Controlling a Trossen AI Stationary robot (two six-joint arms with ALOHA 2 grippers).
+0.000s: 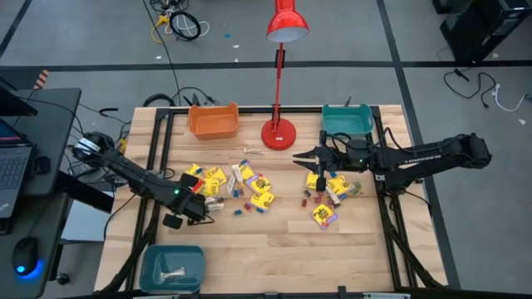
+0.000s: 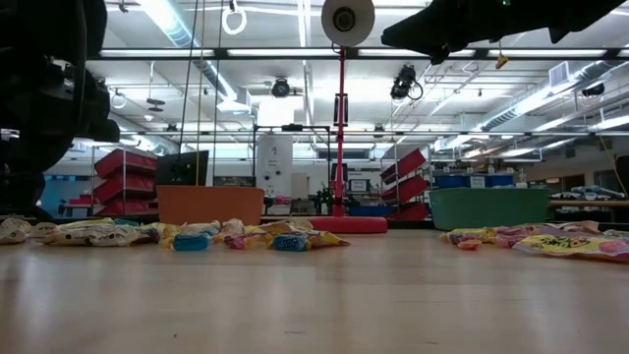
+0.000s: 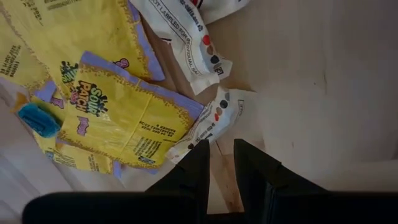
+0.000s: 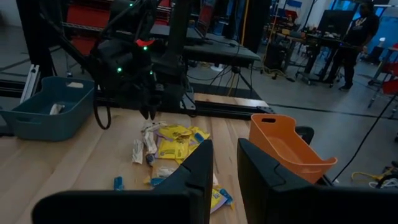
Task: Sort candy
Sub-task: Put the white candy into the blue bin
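The candy lies on the table in two loose heaps, a left heap (image 1: 226,188) and a right heap (image 1: 332,196): yellow packets (image 3: 127,115), white wrappers (image 3: 214,118), small blue and red pieces. My left gripper (image 3: 222,149) points down just above the left heap's near-left edge (image 4: 149,127). Its fingers stand a narrow gap apart with only bare wood between them. My right gripper (image 4: 225,149) is held level and high over the right heap's far side (image 1: 301,158). Its fingers are also a narrow gap apart, holding nothing.
An orange bin (image 1: 214,120) and a teal bin (image 1: 347,119) stand at the far edge, with a red desk lamp (image 1: 280,133) between them. Another teal bin (image 1: 172,267) with a pale piece in it stands at the near left corner. Bare wood runs along the near edge.
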